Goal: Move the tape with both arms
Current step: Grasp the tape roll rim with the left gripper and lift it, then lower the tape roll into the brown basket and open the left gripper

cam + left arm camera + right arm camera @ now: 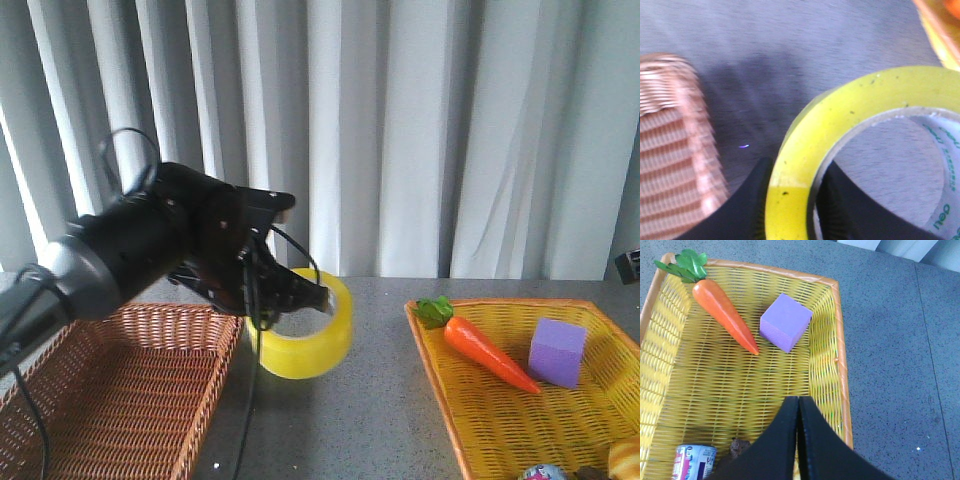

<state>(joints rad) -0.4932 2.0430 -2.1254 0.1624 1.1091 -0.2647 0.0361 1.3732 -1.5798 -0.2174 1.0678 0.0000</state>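
Note:
The yellow tape roll (305,335) with a white printed core hangs above the grey table, between the two baskets. My left gripper (300,298) is shut on its wall, one finger outside the roll and one inside. In the left wrist view the tape (850,115) fills the lower right of the frame and the black fingers (747,210) pinch its yellow band. My right gripper (798,405) is shut and empty, held above the yellow basket (837,340). Of the right arm, the front view shows only a black part (628,265) at the right edge.
A brown wicker basket (120,390) stands at the left, under my left arm. The yellow basket (500,420) at the right holds a toy carrot (485,350), a purple cube (556,352), a small can (692,462) and other small items. White curtains hang behind the table.

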